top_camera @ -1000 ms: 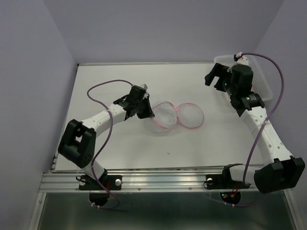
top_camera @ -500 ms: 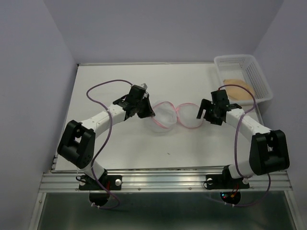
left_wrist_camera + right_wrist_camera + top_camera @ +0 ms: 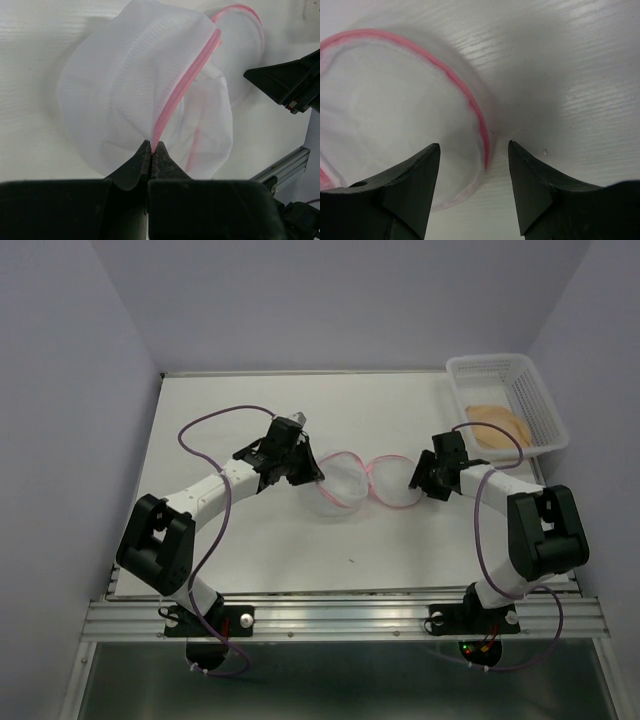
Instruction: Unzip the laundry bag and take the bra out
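The laundry bag (image 3: 350, 483) lies open mid-table, two translucent white mesh halves with a pink rim. My left gripper (image 3: 308, 472) is shut on the pink rim of the left half (image 3: 185, 85), holding it lifted. My right gripper (image 3: 418, 480) is open, low over the right half's edge, its fingers either side of the pink rim (image 3: 479, 120). The tan bra (image 3: 497, 423) lies in the white lattice basket (image 3: 545, 405) at the back right.
The basket stands at the table's far right corner. The left arm's purple cable (image 3: 215, 420) loops over the table's left part. The right gripper's black body (image 3: 292, 80) shows at the right of the left wrist view.
My right arm swung from over the basket to the bag's right half, and the bra now lies in the basket. The left gripper kept its hold.
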You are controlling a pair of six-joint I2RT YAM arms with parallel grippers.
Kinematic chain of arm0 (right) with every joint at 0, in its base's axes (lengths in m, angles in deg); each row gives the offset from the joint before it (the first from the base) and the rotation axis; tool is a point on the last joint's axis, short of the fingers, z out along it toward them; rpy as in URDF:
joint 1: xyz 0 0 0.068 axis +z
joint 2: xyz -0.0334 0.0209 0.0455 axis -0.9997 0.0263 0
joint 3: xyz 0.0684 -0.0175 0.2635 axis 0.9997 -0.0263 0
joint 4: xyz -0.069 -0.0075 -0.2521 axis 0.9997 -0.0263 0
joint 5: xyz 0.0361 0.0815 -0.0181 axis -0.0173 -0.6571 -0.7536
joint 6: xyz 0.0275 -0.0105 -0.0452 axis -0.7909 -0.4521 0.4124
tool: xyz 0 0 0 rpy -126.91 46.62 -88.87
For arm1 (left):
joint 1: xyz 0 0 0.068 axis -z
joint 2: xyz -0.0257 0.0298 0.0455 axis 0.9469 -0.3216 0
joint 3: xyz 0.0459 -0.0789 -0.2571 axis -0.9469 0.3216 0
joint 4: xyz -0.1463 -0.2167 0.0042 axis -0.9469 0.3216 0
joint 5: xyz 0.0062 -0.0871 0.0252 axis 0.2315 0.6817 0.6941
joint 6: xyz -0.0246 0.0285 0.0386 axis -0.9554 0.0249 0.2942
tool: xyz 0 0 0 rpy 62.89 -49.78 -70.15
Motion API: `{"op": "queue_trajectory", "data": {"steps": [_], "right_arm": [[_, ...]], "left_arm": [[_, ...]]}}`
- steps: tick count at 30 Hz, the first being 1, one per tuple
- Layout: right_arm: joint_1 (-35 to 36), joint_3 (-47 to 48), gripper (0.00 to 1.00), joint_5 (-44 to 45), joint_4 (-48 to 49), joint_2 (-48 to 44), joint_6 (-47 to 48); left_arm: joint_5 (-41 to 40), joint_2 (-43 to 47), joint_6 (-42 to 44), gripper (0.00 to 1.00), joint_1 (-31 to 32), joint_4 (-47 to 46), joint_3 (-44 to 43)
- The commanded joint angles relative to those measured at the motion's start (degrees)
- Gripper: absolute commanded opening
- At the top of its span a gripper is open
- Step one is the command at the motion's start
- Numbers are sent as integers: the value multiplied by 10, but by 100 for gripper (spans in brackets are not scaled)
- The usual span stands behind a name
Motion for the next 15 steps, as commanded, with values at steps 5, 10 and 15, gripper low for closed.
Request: {"op": "queue_trajectory", "data": {"steps": [5, 10, 15], "right_arm": [[-2, -19, 48, 12, 52, 20, -17], [-2, -17, 15, 16, 53, -2, 4], [-2, 61, 3, 57, -30, -50, 72]], "left_arm": [[6, 31, -2, 0, 0, -26, 13], [8, 35, -4, 0, 1, -29, 14], [5, 32, -7, 0, 1, -32, 8]]}}
